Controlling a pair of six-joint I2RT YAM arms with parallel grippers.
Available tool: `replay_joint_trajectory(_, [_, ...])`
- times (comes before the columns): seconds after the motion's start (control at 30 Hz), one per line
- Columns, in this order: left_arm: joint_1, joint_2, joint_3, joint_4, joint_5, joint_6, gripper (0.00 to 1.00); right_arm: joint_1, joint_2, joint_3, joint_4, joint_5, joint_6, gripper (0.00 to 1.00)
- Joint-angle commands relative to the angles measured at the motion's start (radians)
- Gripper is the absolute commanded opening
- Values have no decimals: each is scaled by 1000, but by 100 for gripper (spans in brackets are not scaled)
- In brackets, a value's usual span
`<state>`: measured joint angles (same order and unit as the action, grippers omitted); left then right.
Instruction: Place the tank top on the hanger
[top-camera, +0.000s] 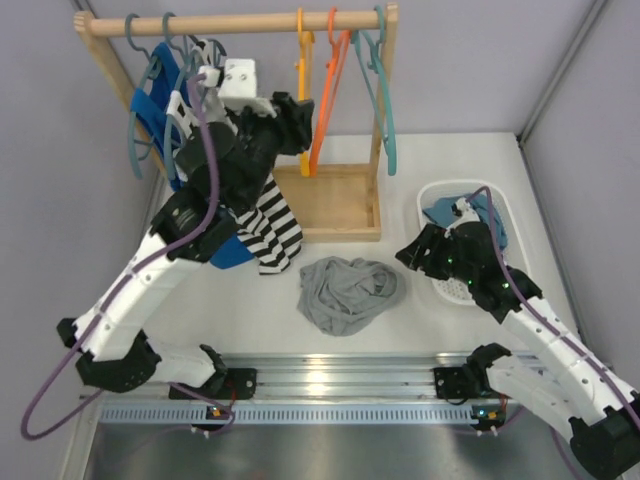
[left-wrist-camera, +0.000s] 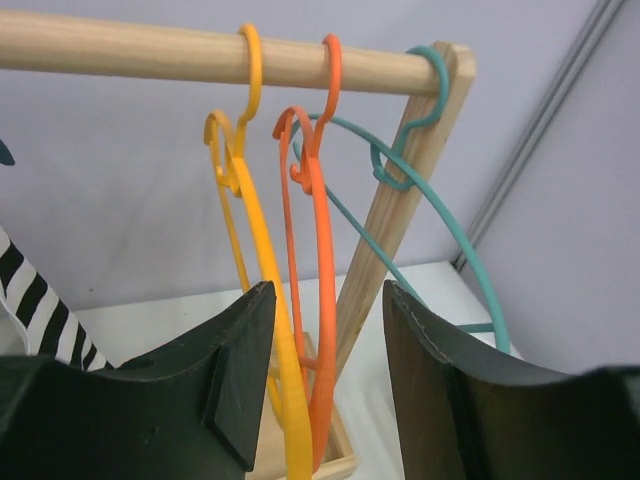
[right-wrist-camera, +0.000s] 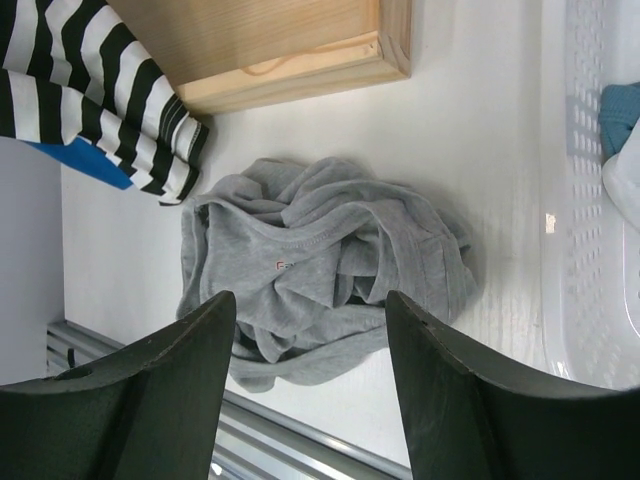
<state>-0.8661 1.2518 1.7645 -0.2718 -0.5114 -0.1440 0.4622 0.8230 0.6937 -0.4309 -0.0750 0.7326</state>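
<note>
Left pincer (left-wrist-camera: 327, 300), fingers spread apart, is raised to the wooden rail (left-wrist-camera: 130, 50) with the hanger (left-wrist-camera: 262, 260) showing in the gap between them, closer to the finger on the left of the wrist view; contact with either finger cannot be told. Hooked over the rail, the hanger hangs hook-up and turns its thin edge to the wrist camera, so that its yellow-orange arm sweeps down and toward the lens. A red-orange hanger (left-wrist-camera: 322, 280) hangs just beside it, a teal hanger (left-wrist-camera: 470, 260) beyond that by the rack's post.

From above, the left arm climbs from its base at the near left corner, bends at the elbow and reaches high and forward across a black-and-white striped top (top-camera: 270, 225) to the rail. A blue top (top-camera: 155, 100) hangs at the rack's far left.

The tank top (top-camera: 350, 290) lies crumpled in a grey heap on the tabletop (top-camera: 440, 150), between the rack's wooden base tray (top-camera: 340, 200) and the arms' mounting rail. Bunched as it is, the heap spreads a little wider side to side than front to back, and no neck or hem direction can be read.

Right pincer (right-wrist-camera: 310, 305) hovers with its fingers parted and nothing between them, the tank top framed below in its wrist view. That arm angles in from the near right corner, its wrist beside a white basket (top-camera: 430, 200) holding blue cloth.
</note>
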Motion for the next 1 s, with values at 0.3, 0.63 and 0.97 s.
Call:
replay_joint_trajectory(0.3, [148,325,444,-222,56,0,53,13,-73,10,-48,6,-29,61])
replay_joint_trajectory(0.63, [216,356,432,-282,257,-25,52,13,-78,3,-37,-11,-22,61])
replay_joint_trajectory(0.97, [219,373,389,-305,215,-23,51,13,-85,-22,-28,-19,-19,61])
